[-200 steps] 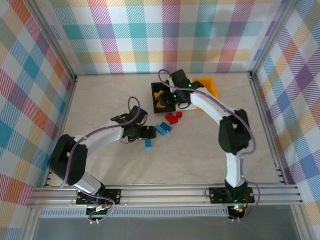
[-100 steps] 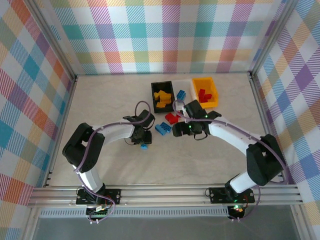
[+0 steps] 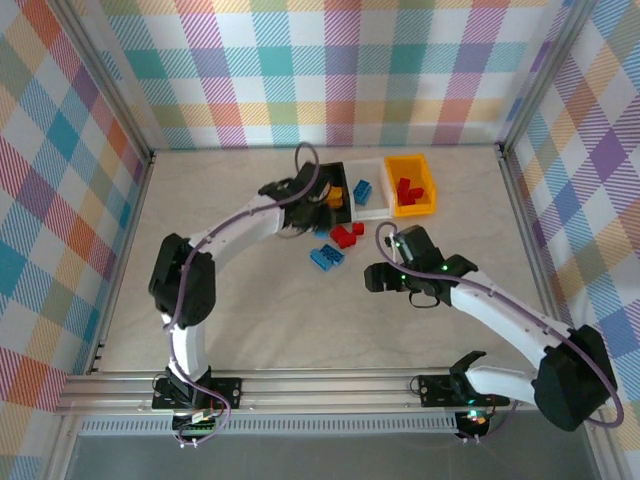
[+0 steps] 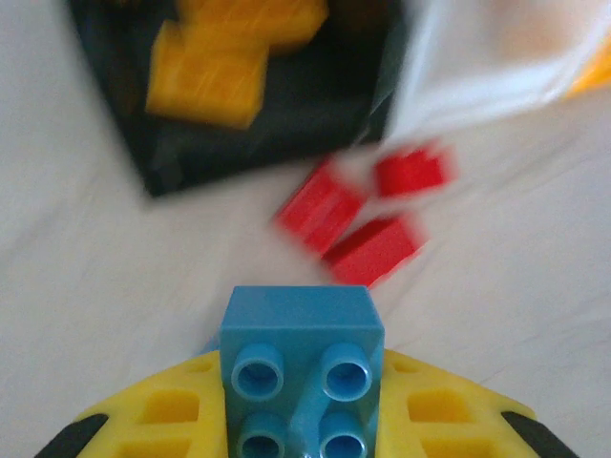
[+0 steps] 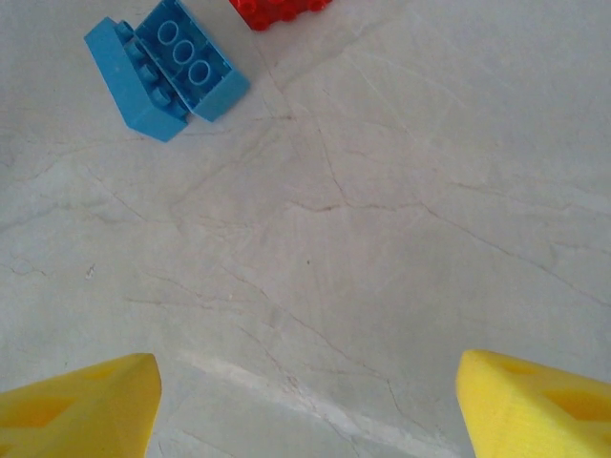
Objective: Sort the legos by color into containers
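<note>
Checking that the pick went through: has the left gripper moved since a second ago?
Yes. The left gripper, shut on a blue brick, has travelled away from the arm bases, up to the near edge of the black bin.

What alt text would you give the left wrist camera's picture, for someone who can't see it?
The left gripper holds a blue brick between its yellow fingers, close to the camera. Beyond it, blurred, three red bricks lie on the pale table beside a black bin holding yellow-orange bricks and a white bin.
</note>
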Robot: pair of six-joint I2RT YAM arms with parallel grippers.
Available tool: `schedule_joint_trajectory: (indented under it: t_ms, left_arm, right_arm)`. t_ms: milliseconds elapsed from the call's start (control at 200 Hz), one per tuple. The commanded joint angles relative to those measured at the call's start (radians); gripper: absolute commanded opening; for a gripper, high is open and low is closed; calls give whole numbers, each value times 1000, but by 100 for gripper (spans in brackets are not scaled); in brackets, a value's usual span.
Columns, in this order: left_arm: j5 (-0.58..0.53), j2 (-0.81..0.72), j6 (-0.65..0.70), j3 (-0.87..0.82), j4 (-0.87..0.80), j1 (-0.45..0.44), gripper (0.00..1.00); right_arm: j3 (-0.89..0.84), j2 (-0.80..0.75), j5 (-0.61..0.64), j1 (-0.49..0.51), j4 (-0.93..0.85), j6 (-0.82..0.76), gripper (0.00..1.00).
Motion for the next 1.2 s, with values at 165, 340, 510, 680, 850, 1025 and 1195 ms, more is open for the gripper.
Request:
schedule_joint_trajectory:
  t_ms: [165,340,510,680,850,1025,1195]
  left_arm:
    - [80,466,129,694,-103,-4,22]
    - [116,683,113,1003,-75,6,30]
    - [135,727,73,1011,-26,38,54]
    - [179,712,71,1005,-33,53,67]
    - [185,556,123,916,-47,33,77]
    - [5,260,129,655,-117,55,83]
    - [-106,-68,147,223,-68,110,87]
  right_arm:
    - [-45,-57,-34,-2,31,31,81]
    - [-51,-60,-63,-1,30,33,80]
    - [-42,-46,-64,-1,22,17,80]
    - [4,53,-109,8,55,-14,80]
    - [132,246,-96,86,98,-69,80]
    - [290,453,-55,139,125,-131,79]
    - [474,651,-42,164,117,-189,77]
